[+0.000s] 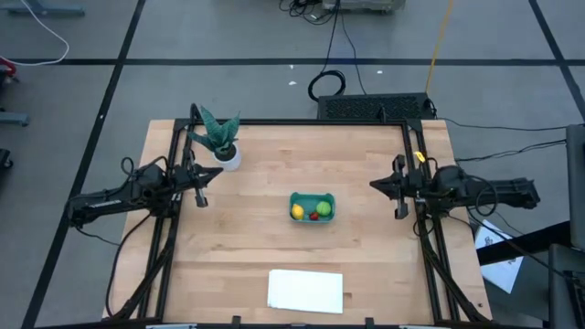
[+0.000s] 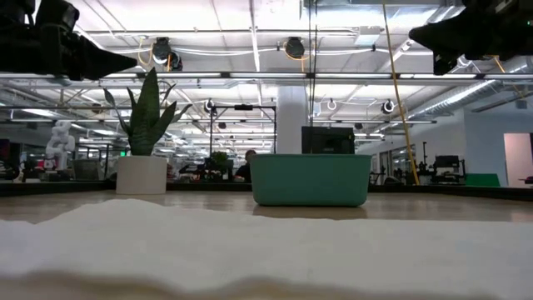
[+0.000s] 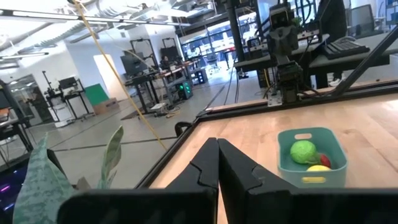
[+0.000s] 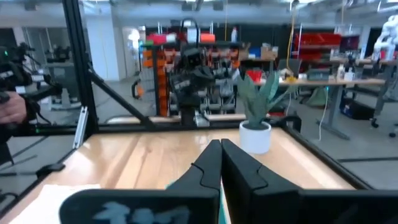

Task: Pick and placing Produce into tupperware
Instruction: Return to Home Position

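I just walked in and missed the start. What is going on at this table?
Nothing is being handled at the moment. The lemon, the strawberry and the green ball lie in the teal tub in the middle of the table. The left gripper and the right gripper are shut and empty, each at its own side.

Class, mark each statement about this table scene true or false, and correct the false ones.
1. The yellow lemon, red strawberry and green ball all lie in the teal tub. True.
2. The left gripper holds the green ball. False: it is shut on nothing.
3. The plant stands on the left arm's side. True.
4. The white sheet lies under the tub. False: it lies apart from it.
5. The right gripper hangs open over the tub. False: it is shut, off to one side.
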{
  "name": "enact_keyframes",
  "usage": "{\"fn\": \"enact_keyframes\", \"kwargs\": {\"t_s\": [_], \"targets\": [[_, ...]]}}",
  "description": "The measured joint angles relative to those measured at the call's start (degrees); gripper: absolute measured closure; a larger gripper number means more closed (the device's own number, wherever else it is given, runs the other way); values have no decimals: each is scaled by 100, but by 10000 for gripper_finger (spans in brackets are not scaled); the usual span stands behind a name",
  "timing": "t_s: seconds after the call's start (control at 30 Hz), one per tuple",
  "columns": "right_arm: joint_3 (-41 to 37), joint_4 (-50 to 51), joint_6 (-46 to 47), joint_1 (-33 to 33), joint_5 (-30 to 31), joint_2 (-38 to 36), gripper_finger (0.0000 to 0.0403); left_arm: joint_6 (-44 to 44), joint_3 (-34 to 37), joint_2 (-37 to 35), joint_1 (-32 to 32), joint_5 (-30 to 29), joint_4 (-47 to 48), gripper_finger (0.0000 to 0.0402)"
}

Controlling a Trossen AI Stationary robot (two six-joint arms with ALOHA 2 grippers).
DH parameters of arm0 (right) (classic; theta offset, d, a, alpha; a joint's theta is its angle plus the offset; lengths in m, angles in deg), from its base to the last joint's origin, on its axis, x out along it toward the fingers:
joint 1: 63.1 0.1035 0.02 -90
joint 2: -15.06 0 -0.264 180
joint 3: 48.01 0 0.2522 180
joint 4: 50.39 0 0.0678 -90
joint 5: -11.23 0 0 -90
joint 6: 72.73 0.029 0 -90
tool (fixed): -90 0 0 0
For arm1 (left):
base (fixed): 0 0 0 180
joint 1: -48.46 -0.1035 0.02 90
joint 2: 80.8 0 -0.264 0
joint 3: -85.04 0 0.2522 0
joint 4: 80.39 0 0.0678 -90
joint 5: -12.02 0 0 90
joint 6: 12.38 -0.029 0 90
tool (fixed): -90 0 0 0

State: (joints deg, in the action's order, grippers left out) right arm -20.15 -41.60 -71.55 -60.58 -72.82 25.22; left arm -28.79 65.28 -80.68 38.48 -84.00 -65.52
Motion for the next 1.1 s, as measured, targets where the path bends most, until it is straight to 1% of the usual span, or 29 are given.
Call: {"fn": "enact_keyframes", "kwargs": {"t_s": [0.3,0.53,0.63,0.73,0.9,1.03,1.1], "targets": [[-223,-182,-102,0,-17,-473,403,3,-2,0,0,-4,-115,400],[-403,-199,-119,0,-21,-592,403,39,-2,0,0,-6,58,400],[-557,-400,-71,0,-29,-625,403,62,-2,0,0,-4,84,399],[-667,-433,-33,0,-176,-670,403,63,-2,0,0,-2,110,400],[-815,-561,27,23,-179,-737,403,64,-7,0,0,31,321,400],[-904,-735,63,31,-452,-739,403,63,-7,0,0,53,337,399],[-937,-727,106,32,-456,-739,403,64,-7,0,0,134,337,400]]}}
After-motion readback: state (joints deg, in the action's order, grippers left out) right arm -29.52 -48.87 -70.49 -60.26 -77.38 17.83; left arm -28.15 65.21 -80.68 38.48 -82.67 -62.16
